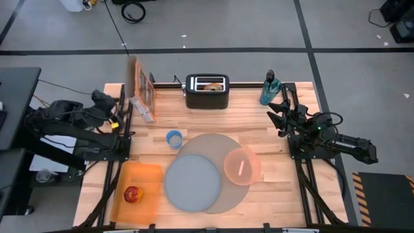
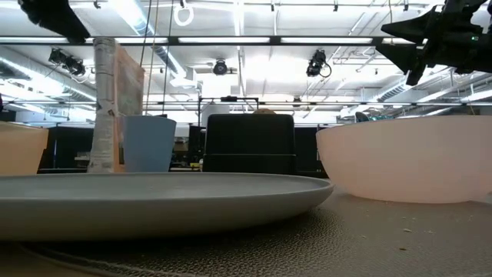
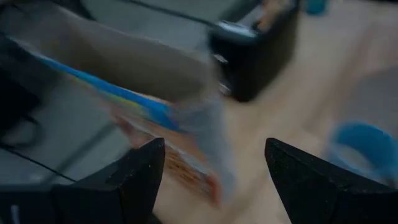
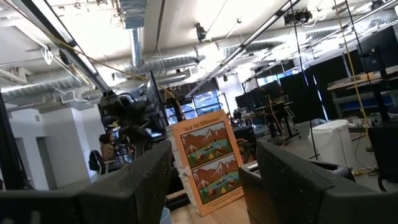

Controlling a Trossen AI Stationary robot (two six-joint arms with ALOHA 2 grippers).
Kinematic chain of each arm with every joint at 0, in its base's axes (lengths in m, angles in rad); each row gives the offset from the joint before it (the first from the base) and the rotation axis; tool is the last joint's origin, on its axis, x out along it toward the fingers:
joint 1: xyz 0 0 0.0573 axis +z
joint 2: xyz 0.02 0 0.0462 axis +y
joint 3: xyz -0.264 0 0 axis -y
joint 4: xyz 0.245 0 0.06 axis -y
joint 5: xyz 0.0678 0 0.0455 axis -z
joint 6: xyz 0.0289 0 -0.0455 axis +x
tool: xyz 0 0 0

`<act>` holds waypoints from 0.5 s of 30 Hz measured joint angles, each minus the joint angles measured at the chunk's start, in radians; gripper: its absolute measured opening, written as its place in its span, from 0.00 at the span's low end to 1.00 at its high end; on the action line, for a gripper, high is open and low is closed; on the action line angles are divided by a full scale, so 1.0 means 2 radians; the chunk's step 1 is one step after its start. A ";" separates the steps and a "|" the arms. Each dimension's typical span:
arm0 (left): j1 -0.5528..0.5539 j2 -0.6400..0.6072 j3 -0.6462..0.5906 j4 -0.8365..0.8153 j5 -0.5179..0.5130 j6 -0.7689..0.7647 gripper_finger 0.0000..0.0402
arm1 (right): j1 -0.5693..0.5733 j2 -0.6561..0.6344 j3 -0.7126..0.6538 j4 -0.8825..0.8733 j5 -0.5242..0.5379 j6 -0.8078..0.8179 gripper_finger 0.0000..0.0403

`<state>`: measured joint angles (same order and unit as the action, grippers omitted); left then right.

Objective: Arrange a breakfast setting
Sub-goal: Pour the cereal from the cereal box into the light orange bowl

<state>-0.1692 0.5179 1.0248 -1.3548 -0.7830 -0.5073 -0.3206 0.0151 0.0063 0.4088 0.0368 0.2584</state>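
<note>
Plate (image 2: 154, 196) nearest; cereal box's (image 4: 210, 162) title unreadable.

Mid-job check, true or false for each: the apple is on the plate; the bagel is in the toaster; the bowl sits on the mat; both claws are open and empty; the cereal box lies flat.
1. The apple is on the plate. False: it lies on the orange board.
2. The bagel is in the toaster. True.
3. The bowl sits on the mat. True.
4. The left claw and right claw are open, empty. True.
5. The cereal box lies flat. False: it stands upright.
</note>
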 joint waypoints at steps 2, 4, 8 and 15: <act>0.000 0.010 0.000 -0.025 0.022 -0.034 0.71 | 0.000 0.000 0.000 0.000 0.000 -0.003 0.60; 0.000 0.029 0.000 -0.071 0.023 -0.078 0.71 | 0.000 0.000 0.000 0.000 0.000 -0.004 0.60; -0.001 0.058 -0.027 -0.098 0.021 -0.140 0.71 | 0.000 0.000 0.000 -0.005 0.000 -0.006 0.60; -0.002 0.079 -0.098 -0.033 0.016 -0.175 0.71 | 0.000 0.000 0.000 -0.006 -0.001 -0.018 0.60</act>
<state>-0.1741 0.6769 0.8284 -1.4216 -0.7513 -0.8581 -0.3205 0.0149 0.0063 0.3962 0.0348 0.2222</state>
